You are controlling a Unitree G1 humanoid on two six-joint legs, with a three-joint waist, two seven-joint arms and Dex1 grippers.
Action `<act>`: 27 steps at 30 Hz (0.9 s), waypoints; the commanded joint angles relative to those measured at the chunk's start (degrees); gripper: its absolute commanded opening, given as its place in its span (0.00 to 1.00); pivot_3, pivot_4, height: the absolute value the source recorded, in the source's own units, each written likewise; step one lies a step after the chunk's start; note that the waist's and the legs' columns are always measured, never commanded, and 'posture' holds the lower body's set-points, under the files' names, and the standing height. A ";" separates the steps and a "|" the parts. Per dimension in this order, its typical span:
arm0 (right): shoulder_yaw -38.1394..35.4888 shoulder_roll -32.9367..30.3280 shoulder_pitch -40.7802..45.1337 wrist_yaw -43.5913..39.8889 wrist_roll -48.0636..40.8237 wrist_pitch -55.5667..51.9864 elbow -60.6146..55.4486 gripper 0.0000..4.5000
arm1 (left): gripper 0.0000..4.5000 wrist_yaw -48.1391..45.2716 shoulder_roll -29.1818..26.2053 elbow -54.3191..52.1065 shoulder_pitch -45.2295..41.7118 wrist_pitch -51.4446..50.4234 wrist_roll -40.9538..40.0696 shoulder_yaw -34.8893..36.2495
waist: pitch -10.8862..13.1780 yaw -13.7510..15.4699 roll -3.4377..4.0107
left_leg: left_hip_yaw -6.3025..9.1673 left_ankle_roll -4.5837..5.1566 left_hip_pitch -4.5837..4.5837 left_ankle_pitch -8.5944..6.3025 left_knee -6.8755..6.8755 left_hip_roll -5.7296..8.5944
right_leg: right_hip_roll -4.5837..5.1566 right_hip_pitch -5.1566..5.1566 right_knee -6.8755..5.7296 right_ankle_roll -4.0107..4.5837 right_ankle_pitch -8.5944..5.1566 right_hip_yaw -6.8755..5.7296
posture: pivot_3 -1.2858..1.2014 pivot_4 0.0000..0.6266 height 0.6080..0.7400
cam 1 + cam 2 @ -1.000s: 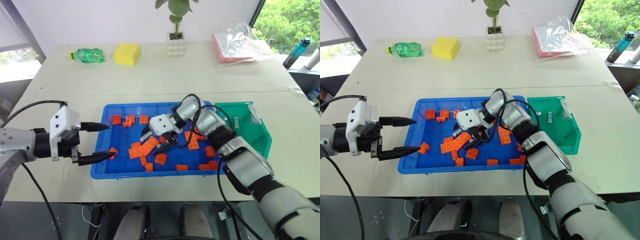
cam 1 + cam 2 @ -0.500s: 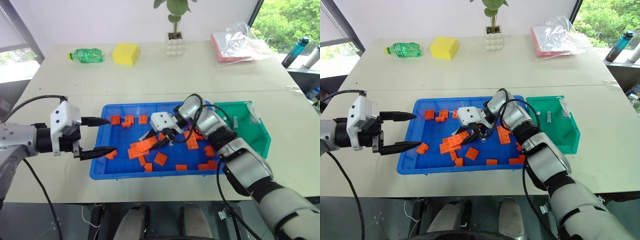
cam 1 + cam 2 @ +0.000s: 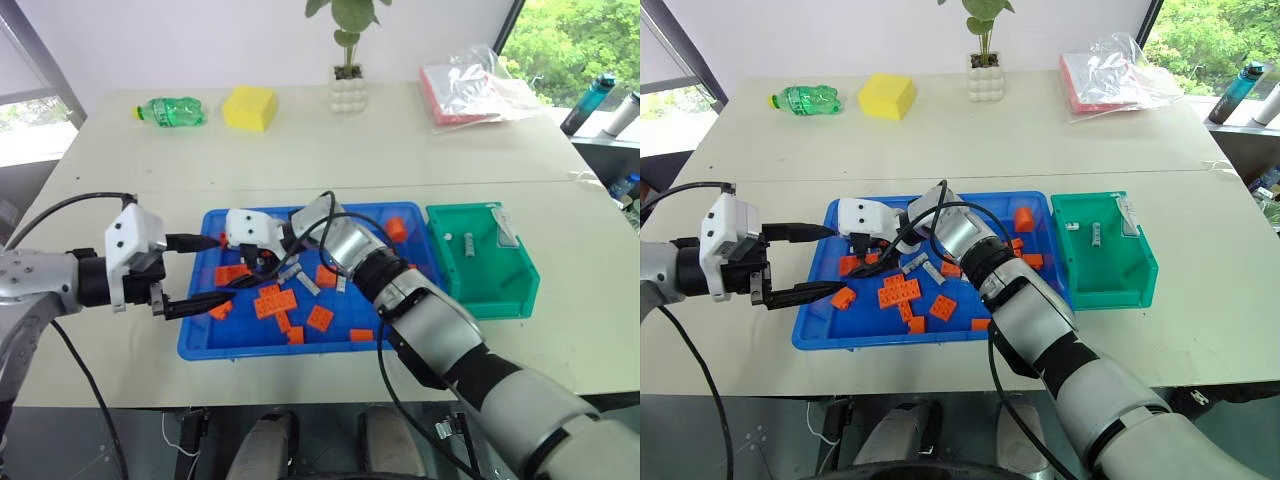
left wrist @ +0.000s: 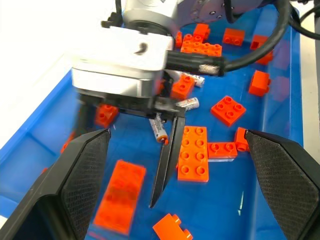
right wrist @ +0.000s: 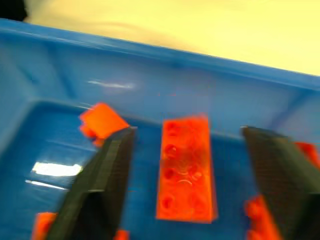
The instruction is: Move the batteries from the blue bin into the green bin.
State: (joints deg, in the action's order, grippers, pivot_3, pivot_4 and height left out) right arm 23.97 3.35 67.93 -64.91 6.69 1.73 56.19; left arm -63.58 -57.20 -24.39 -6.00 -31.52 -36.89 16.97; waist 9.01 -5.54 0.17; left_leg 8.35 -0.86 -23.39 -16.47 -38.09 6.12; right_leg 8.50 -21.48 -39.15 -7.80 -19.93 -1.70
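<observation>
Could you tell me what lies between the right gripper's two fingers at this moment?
In the right wrist view, a long orange brick lies on the blue bin floor between the right gripper's open fingers, ungripped.

head stereo downward, wrist views close

light: bright daylight, windows | shadows: soft | blur: right wrist view smeared | head views: sharp

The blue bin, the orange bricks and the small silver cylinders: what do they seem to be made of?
The large shallow blue bin looks like glossy moulded plastic: light glints on its floor. The orange toy bricks look like hard, smooth plastic with moulded studs. The small silver-grey batteries look metallic, with a bright sheen on their sides, though a foil wrap cannot be ruled out.
</observation>
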 commanded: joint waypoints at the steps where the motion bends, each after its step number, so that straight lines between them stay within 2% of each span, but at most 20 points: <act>1: -1.18 -3.12 2.00 -5.94 -0.70 1.93 -1.33 0.92 | 1.00 0.16 0.05 -1.61 0.42 0.81 -0.48 1.60 | 0.00 -0.12 0.00 | -0.01 0.00 0.00 0.00 0.01 0.00 | 0.00 0.01 0.00 0.00 0.00 0.00 | 0.52 0.24 0.90; 7: 0.45 -10.00 1.05 -12.20 1.76 7.81 0.32 0.92 | 1.00 0.26 0.16 -1.65 0.70 1.18 -0.32 1.58 | 0.00 -0.23 0.00 | -0.04 0.00 0.01 0.00 0.02 -0.01 | 0.01 0.06 0.00 0.00 0.00 0.00 | 0.52 0.24 0.90; 18: 2.00 -12.00 -1.01 -7.94 7.18 16.52 4.20 0.92 | 1.00 0.31 -0.20 -0.67 -0.99 1.24 -0.28 1.06 | -0.01 -0.32 -0.01 | -0.09 -0.03 0.01 0.02 0.08 -0.05 | 0.00 0.08 0.00 0.00 0.00 0.00 | 0.52 0.24 0.90; 21: 2.01 -12.01 -1.99 -8.11 7.47 17.55 4.41 0.73 | 1.00 0.35 -0.20 -0.63 -1.17 1.16 -0.20 1.16 | -0.01 -0.09 -0.01 | -0.04 -0.03 0.01 0.02 0.05 -0.01 | 0.02 0.08 0.00 0.00 0.00 0.00 | 0.52 0.24 0.90; 26: 1.40 -11.83 -2.42 -9.29 6.78 17.38 3.71 0.21 | 1.00 0.33 -0.38 -0.01 -2.22 0.83 -0.47 1.17 | -0.01 -0.18 -0.01 | -0.05 -0.04 0.01 0.02 0.04 -0.03 | 0.01 0.12 0.00 0.00 0.00 0.00 | 0.52 0.24 0.90; 27: 1.26 -11.82 -2.49 -9.52 6.58 17.13 3.47 0.08 | 1.00 0.31 -0.38 0.11 -2.43 0.78 -0.48 1.13 | -0.01 -0.19 -0.01 | -0.05 -0.04 0.01 0.02 0.04 -0.03 | 0.01 0.12 0.00 0.00 0.00 0.01 | 0.52 0.24 0.90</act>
State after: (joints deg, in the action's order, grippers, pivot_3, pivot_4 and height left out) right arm 25.59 -8.58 65.72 -73.89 13.29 19.18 60.14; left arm -63.46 -57.14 -24.33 -7.69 -30.95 -36.89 17.00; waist 9.00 -5.73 0.16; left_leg 8.29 -0.90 -23.38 -16.45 -38.04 6.09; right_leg 8.51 -21.36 -39.14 -7.79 -19.93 -1.70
